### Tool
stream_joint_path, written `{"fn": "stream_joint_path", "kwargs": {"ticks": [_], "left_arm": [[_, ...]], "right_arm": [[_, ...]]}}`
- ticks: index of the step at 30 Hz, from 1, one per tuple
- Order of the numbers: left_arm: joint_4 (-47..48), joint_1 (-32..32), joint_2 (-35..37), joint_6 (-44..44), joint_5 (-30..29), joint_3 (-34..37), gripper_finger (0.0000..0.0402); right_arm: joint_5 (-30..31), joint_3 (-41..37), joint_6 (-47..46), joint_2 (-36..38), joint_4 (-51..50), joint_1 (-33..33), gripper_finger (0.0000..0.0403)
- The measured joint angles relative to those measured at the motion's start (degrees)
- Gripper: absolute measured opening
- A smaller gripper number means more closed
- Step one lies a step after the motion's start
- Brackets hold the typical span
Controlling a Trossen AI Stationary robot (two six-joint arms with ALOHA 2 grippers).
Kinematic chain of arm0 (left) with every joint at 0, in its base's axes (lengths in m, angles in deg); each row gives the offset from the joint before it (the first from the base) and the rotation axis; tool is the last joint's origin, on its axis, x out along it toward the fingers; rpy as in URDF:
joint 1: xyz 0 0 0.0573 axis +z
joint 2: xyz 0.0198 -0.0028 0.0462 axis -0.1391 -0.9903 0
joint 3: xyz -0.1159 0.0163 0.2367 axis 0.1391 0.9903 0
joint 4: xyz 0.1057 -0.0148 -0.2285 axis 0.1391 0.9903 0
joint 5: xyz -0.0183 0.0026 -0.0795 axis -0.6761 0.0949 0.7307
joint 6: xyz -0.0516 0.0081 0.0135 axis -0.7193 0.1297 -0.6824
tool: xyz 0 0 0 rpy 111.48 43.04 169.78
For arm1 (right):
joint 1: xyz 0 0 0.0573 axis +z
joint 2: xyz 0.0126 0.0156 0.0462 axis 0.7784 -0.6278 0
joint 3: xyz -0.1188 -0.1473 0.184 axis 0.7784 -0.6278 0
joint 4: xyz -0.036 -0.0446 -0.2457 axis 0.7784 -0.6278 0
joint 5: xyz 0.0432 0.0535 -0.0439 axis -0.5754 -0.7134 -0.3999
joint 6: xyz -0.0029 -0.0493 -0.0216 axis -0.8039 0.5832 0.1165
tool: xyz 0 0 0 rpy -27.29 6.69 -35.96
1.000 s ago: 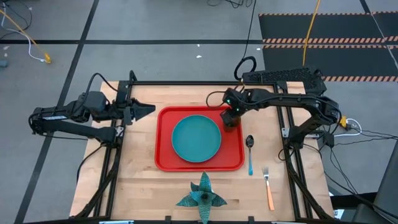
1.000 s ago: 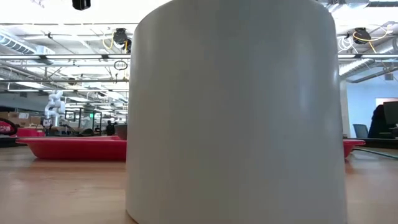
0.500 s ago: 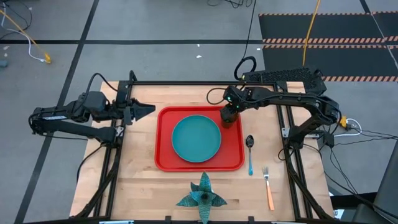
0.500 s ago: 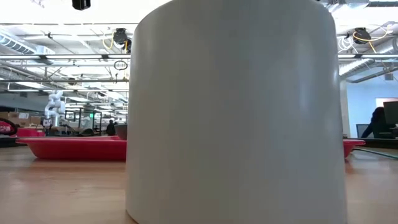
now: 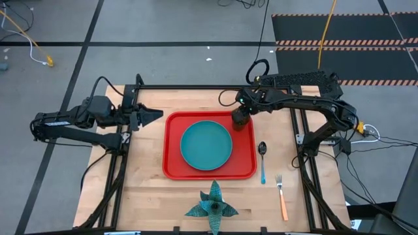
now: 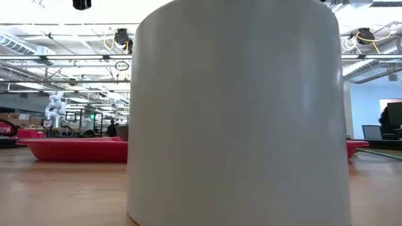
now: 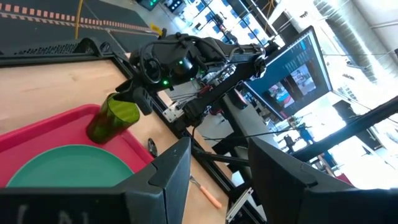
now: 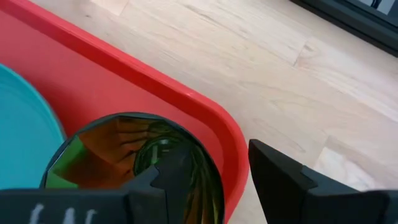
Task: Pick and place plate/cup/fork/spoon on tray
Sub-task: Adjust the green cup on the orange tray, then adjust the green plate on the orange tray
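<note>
Cup (image 8: 134, 163) directly under right hand (image 8: 214, 180)

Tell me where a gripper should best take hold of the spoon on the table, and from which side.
Grip the spoon at the middle of its light blue handle, coming straight down from above with the jaws across the handle. It lies flat on the wood right of the red tray, with bare table on both sides. The fork lies farther right, apart. The handle is probably easier to pinch than the rounded bowl.

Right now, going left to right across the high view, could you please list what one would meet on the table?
left claw → plate → cup, right claw over it → spoon → fork
</note>
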State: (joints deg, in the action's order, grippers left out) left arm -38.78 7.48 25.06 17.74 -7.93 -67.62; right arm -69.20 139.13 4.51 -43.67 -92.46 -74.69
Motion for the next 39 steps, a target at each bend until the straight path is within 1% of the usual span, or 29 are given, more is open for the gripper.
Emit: {"fn": "stream_joint_path", "kwargs": {"ticks": [19,23,33,39], "left_arm": [[0.0,0.0,0.0,-0.1,0.0,0.0,0.0163],[0.0,0.0,0.0,-0.1,0.0,0.0,0.0163],[0.0,0.0,0.0,0.0,0.1,0.0,0.0163],[0.0,0.0,0.0,0.1,0.3,0.0,0.0163]], "right_arm": [[-0.3,0.0,-1.3,0.1,1.6,0.0,0.0153],[-1.6,0.0,-1.4,0.5,1.5,0.0,0.0153],[-1.9,0.0,-1.3,4.1,0.3,0.1,0.0153],[-4.8,0.0,-1.4,7.0,0.1,0.9,0.0153]]}}
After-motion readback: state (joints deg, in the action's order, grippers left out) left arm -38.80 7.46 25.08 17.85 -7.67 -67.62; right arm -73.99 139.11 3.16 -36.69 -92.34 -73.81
